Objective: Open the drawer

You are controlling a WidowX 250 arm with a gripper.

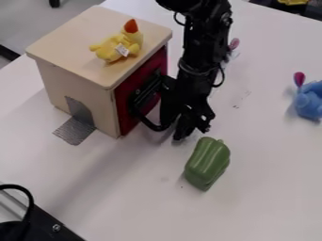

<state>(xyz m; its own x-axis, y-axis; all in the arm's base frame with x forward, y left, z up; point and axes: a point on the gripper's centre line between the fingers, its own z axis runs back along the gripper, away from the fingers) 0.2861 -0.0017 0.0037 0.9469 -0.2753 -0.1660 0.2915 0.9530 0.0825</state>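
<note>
Drawer (124,101) shut, gripper (192,128) nr blk handle (144,89).

A plush toy (115,49) lies on the box (68,36); right of the box lies a pepper (207,163).

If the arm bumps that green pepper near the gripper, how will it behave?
The green pepper looks like smooth, glossy molded plastic, so it would probably stay stiff and slide easily on the white table. Its ridged, blocky sides suggest it would rock or turn over rather than roll far. It lies lengthwise on its side, so tipping end over end seems unlikely.
</note>
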